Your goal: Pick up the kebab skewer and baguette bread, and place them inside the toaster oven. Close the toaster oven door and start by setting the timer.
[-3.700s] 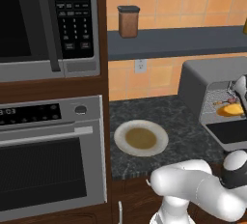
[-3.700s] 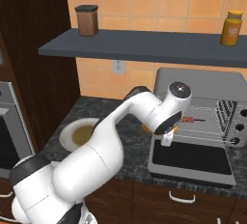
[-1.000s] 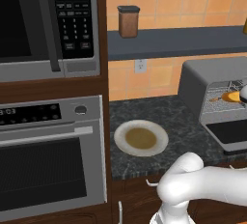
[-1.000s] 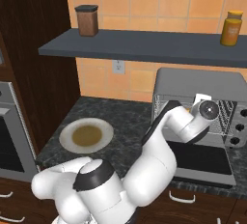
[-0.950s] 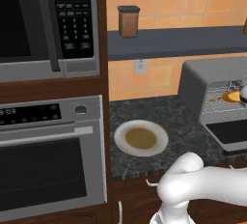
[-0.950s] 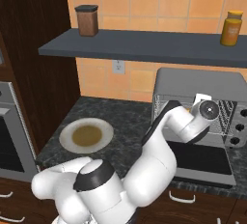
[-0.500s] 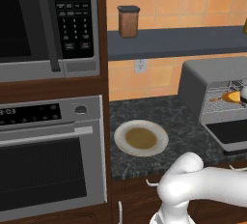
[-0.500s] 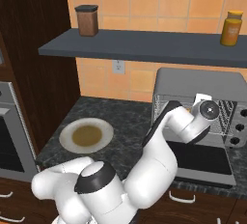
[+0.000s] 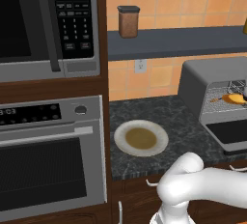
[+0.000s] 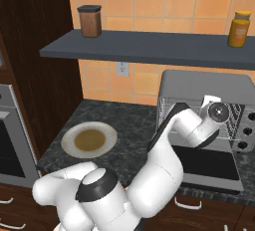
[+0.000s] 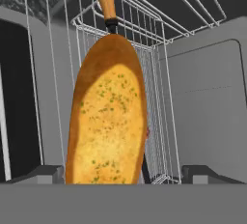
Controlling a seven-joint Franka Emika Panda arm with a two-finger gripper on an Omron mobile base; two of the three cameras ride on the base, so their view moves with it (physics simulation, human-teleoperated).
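The oven (image 9: 212, 85) is cut off by the right edge of the left base view, and part of its interior is screened by the arm in the right base view. In the hand view, most of the skewer (image 11: 106, 1) is hidden behind the bread (image 11: 108, 117), whose lower end is cut off. Contact between the pincer (image 11: 123, 172) and bread cannot be judged.

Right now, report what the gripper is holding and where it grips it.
Nothing is held. The gripper stands open, fingertips wide apart on either side of the baguette bread, which lies on the wire rack inside the toaster oven.
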